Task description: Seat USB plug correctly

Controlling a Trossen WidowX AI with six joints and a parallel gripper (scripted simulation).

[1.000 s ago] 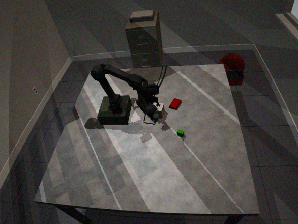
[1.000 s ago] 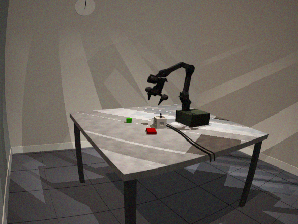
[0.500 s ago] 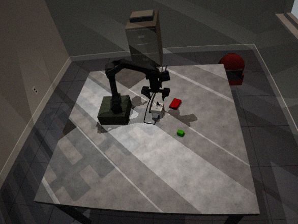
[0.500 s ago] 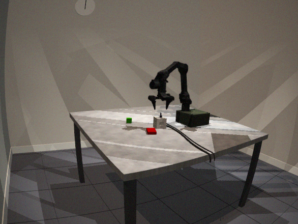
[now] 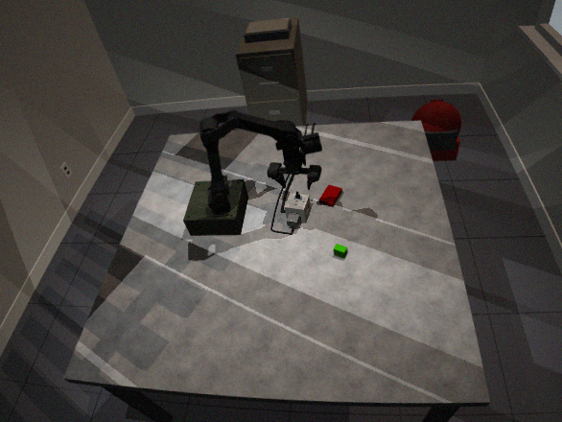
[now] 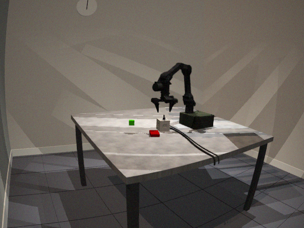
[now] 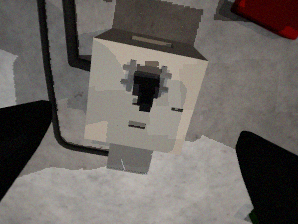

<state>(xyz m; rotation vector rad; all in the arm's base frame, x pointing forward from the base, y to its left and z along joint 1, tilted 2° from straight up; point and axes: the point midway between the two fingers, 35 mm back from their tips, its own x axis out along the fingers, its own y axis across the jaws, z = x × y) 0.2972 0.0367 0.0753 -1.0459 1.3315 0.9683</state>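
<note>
The white power cube point(image 5: 303, 202) point(image 6: 163, 125) point(image 7: 107, 102) stands upright on the table point(image 5: 288, 355) point(image 6: 122, 166). The small black USB plug point(image 5: 297, 195) point(image 6: 164, 117) point(image 7: 146, 86) stands up out of the cube's top face. How deep it sits and which way round it is cannot be told. My gripper point(image 5: 296, 186) point(image 6: 164, 111) point(image 7: 146, 125) is open and empty, pointing down above the cube. In the wrist view its fingers are on either side of the cube, with the plug between them, a little above the line of the tips. Nothing is touched.
A grey plug point(image 5: 293, 220) point(image 7: 130, 160) is on the cube's side. Black cables point(image 5: 272, 216) point(image 6: 190, 140) point(image 7: 49, 75) run beside the cube and over the table edge. A red block point(image 5: 331, 195) point(image 6: 154, 133) point(image 7: 270, 15) and green block point(image 5: 340, 250) point(image 6: 131, 122) lie nearby.
</note>
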